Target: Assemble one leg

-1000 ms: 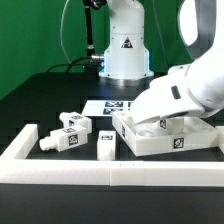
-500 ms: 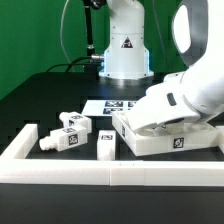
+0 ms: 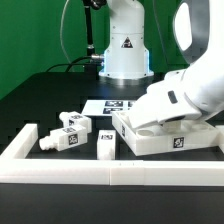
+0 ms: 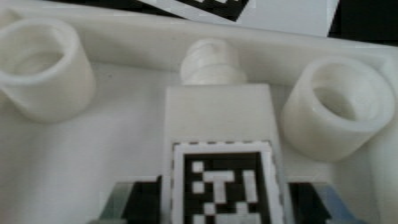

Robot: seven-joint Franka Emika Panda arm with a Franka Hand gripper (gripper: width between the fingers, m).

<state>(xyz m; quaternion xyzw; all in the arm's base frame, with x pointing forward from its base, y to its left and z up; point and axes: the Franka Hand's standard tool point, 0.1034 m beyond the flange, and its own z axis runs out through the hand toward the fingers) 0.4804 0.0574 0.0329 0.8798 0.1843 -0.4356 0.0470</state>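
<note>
Black counter, green backdrop. The hand grips the leg at the tray, tip aimed between two sockets. Best aligned squarely, then screwed in.

The leg looks like matt white plastic, its tip faintly ridged, its printed tag flat black-and-white. The tray piece is smooth white plastic, the arm's shell glossy, the counter matt black.
</note>
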